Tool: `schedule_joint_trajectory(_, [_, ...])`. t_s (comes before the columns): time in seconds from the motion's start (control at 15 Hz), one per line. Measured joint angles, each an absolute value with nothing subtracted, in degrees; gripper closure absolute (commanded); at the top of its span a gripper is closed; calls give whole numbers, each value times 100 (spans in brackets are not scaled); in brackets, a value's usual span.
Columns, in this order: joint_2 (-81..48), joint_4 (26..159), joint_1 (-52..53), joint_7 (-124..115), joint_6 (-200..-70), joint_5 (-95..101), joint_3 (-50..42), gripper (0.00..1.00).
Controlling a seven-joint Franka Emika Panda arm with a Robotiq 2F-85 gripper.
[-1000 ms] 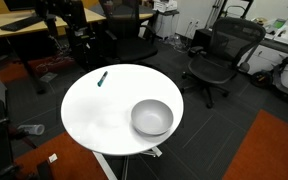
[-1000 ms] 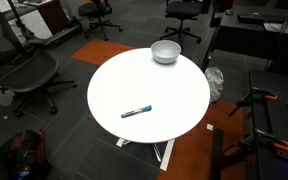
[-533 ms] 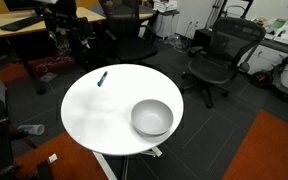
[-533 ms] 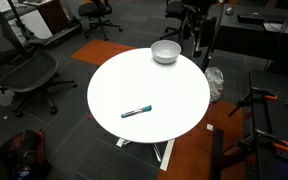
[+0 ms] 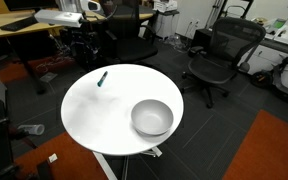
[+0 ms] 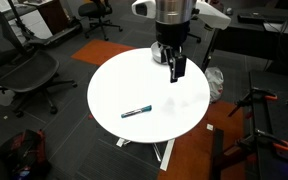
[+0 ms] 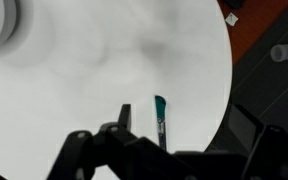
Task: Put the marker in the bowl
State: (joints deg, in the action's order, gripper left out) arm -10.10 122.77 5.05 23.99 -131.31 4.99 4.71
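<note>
Gripper [image 6: 175, 70]: fingers apart, holding nothing, hanging above the table [image 6: 114, 80].
Marker [image 7: 160, 115]: flat on the tabletop below the hand, just beside one finger in the wrist view.
Bowl [image 5: 152, 118]: off to the hand's side, well apart from the marker.
Handling: probably light, stiff and smooth; its round barrel may roll if nudged.
Hold: mid-barrel, with the jaws closing across its thin width.

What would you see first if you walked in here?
A big round white table fills the middle, with a grey-white bowl near one edge and a little teal marker lying across from it. In an exterior view, the robot's fingers hang above the table, holding nothing.
</note>
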Motion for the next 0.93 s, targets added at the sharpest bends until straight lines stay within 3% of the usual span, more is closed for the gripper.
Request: schedule_joint_trajectory(0.93, [-2880, 11344, 683, 2319, -14547, 822, 672, 0])
